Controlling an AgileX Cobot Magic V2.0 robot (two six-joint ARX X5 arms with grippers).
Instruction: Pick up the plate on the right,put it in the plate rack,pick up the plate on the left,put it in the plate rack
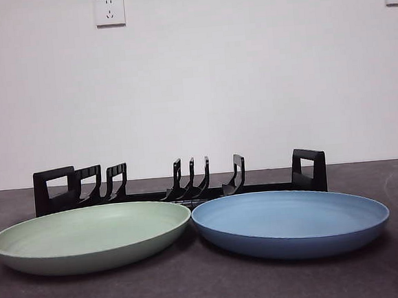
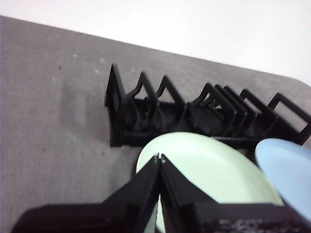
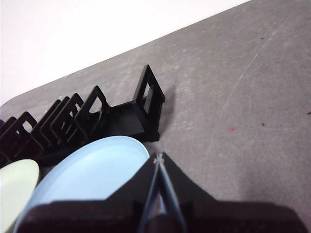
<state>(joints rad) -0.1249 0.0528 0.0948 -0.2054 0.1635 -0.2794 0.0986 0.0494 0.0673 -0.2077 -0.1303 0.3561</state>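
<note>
A blue plate [image 1: 291, 221] lies flat on the table at the right, and a pale green plate [image 1: 90, 235] lies flat at the left, their rims almost touching. Behind both stands the long black plate rack [image 1: 181, 183], with nothing in its prongs. Neither arm shows in the front view. My left gripper [image 2: 159, 158] hangs shut above the green plate [image 2: 214, 170], near its rim and apart from it. Shut as well, my right gripper [image 3: 158, 158] hovers over the edge of the blue plate [image 3: 92, 177]. The rack appears past each plate in both wrist views [image 2: 194, 114] [image 3: 92, 119].
The dark grey table [image 1: 210, 286] runs to a white wall with two sockets [image 1: 109, 10]. Bare table surface lies to the outer side of each plate and in front of them.
</note>
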